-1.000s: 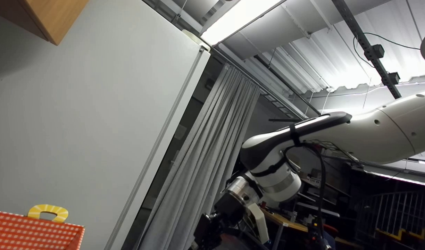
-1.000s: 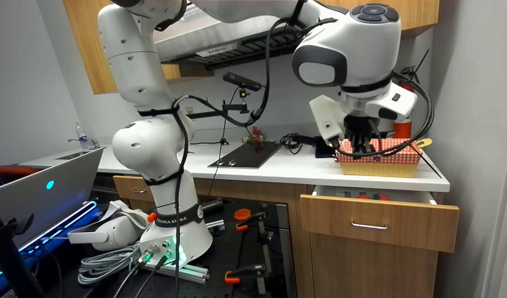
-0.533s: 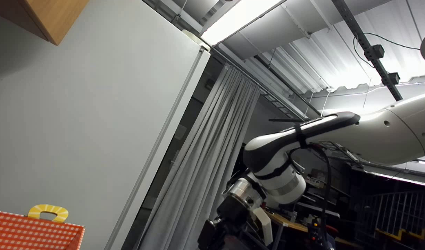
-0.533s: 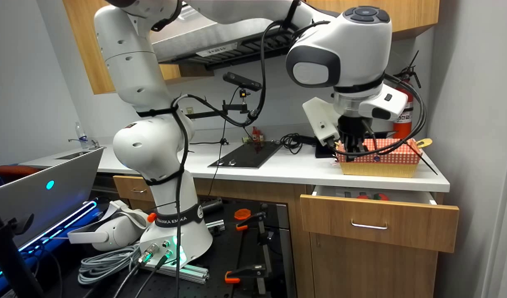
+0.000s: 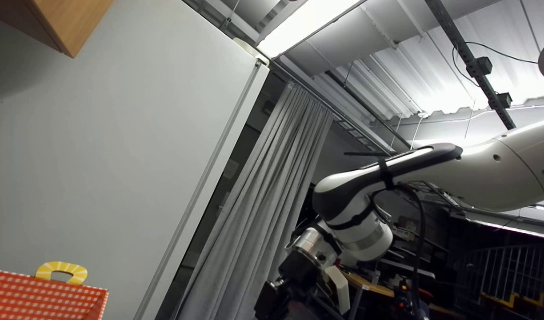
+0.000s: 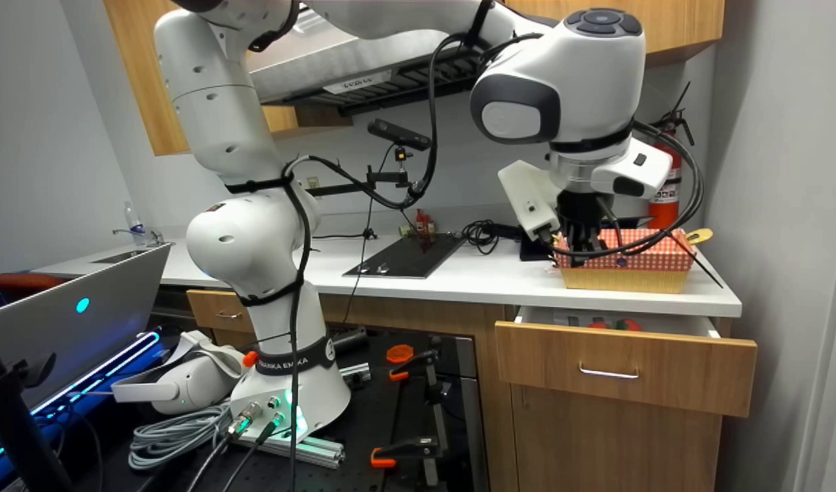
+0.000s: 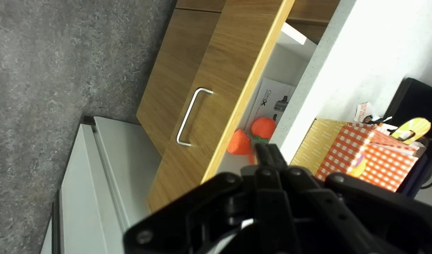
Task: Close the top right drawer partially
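Observation:
The top right drawer is pulled part way out. Its wooden front (image 6: 671, 355) and metal handle (image 6: 609, 373) show in an exterior view. In the wrist view the drawer front (image 7: 237, 46) and handle (image 7: 188, 116) lie left of the fingertips. Inside the drawer are red strawberry-like items (image 7: 239, 143) and a white printed box (image 7: 272, 97). My gripper (image 7: 267, 145) is shut with nothing visible between its fingers. It hangs above the drawer opening and counter edge, apart from the drawer front. The gripper also shows in both exterior views (image 6: 579, 254) (image 5: 267, 298).
A red-checked basket (image 6: 626, 280) stands on the white counter (image 6: 472, 283) just behind the gripper. A fire extinguisher (image 6: 666, 184) stands behind it, and a wall (image 6: 780, 239) rises on the right. A black hob (image 6: 411, 258) lies further left. Cables hang around the wrist.
The arm and gripper have shifted a little to the left in the exterior view that shows the drawer, mostly in the first half second. The drawer has not moved.

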Motion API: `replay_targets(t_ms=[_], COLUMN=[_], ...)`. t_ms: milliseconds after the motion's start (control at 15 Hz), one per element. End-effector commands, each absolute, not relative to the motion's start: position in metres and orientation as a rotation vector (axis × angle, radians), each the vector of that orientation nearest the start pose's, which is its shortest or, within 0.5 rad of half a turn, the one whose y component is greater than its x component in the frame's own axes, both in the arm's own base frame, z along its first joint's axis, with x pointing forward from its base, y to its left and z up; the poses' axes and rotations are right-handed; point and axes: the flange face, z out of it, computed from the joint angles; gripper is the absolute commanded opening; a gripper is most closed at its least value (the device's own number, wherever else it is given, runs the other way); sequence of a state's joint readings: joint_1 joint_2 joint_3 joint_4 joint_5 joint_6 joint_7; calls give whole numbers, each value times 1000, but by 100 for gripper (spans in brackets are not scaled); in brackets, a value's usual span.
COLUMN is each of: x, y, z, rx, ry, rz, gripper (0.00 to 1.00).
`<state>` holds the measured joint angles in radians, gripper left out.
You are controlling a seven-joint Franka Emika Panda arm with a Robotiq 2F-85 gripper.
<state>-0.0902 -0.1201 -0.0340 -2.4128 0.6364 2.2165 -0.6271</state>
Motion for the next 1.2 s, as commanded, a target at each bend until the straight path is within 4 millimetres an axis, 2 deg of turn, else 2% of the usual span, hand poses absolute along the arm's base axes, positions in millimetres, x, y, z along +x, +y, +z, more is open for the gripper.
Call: replay_targets(t_ms=[0, 200, 267, 333, 400, 933, 1000, 1133], x=[469, 469, 469, 468, 467, 458, 457, 452], y=[-39, -39, -39, -39, -40, -37, -37, -38], z=[357, 357, 357, 357, 358, 363, 364, 365], rx=[-2648, -2648, -2649, -2650, -2654, -2673, -2675, -2680], ry=[-123, -123, -125, -129, -138, -206, -218, -236], rz=[-151, -151, -160, -181, -207, -264, -273, -294], gripper=[1, 1, 26, 27, 32, 94, 99, 100])
